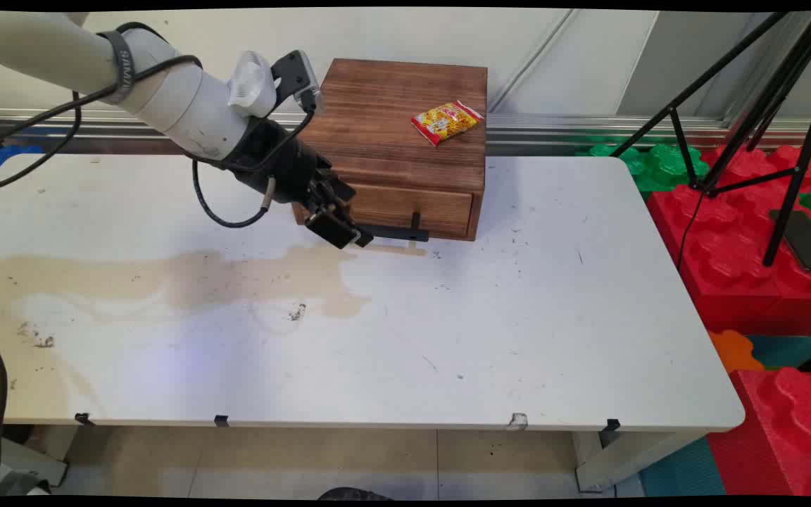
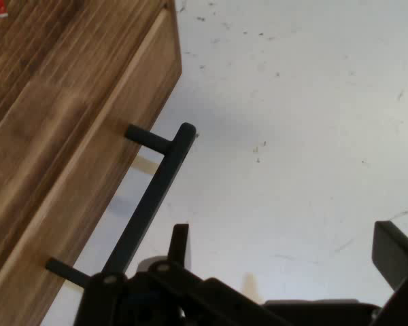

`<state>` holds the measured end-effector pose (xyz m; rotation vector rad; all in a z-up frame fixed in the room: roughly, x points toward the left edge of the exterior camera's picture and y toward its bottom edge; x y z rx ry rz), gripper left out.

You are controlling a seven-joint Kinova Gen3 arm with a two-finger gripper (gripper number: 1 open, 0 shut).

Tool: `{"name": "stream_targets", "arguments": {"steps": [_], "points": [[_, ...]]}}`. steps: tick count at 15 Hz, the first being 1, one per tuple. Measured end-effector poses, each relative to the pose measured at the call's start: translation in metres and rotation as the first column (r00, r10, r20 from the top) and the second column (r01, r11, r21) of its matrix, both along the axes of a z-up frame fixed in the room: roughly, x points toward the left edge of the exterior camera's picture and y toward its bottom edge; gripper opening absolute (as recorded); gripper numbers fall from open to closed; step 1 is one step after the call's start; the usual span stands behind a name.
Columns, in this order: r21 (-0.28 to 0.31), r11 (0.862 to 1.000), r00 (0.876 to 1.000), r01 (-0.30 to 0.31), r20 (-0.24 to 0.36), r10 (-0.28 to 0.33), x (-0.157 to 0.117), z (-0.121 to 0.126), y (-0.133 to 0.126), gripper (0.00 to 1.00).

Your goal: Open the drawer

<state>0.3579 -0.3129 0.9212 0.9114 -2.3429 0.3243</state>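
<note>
My pincer (image 1: 341,229) stands released, fingers spread, holding nothing, at the near end of the black handle (image 2: 153,197) on the wooden drawer box (image 1: 395,151). A snack packet (image 1: 445,121) lies on top, beyond. Any grip wants the bar centred between my fingers.

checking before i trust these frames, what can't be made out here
- Drawer contents: shut in both views, inside hidden by its front.
- Snack packet: print too small to read in main view; hand view shows only a red corner cut by the top edge.
- Handle near end: covered by the gripper linkage in hand view.
- Wooden box left front corner: hidden by the arm in main view.
</note>
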Motion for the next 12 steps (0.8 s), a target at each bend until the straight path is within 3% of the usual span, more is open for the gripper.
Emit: {"name": "stream_targets", "arguments": {"steps": [8, 12], "points": [[0.002, 0.999, 0.998, -0.047, 0.031, 0.047, 0.002, -0.023, -0.025, 1.00], [-0.004, 0.999, 0.998, -0.032, 0.052, 0.032, -0.007, -0.038, -0.041, 1.00]]}}
